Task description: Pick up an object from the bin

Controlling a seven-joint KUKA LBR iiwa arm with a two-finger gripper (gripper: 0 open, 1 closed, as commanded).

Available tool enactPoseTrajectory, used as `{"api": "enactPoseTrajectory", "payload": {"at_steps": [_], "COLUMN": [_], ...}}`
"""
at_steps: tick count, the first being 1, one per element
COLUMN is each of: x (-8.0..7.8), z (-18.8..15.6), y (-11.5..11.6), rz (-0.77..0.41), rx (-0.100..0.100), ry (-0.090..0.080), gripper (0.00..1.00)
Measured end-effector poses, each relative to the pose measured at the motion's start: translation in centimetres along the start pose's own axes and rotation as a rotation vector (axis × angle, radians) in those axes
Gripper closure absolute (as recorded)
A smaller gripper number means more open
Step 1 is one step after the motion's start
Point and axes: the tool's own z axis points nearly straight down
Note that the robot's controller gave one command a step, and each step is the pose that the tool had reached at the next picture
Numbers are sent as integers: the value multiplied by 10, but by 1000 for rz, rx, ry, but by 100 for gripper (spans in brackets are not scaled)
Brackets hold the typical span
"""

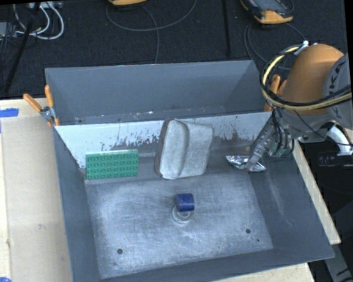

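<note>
Your gripper [247, 161] sits low against the back slope of the bin [142, 238], right side; open or closed, I can't tell. The grey pad [183, 148] leans just left, the blue block [184, 201] mid-floor. Close here and you may scrape the wall and grab nothing.

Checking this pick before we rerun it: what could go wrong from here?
1. The gripper sits low in the back right corner of the bin, near its sloped walls; moving further down could scrape metal.
2. The nearest thing, a grey pad leaning on the back wall, lies apart from it toward the view's left; closing here likely grabs nothing.
3. The small blue piece mid-floor looks easy to knock away.
</note>
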Motion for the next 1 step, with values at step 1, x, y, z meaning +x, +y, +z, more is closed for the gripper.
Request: {"api": "enactPoseTrajectory", "payload": {"at_steps": [1], "x": [-1], "z": [-16], "y": [1], "rz": [-6], "rx": [4], "ry": [5], "gripper": [100]}}
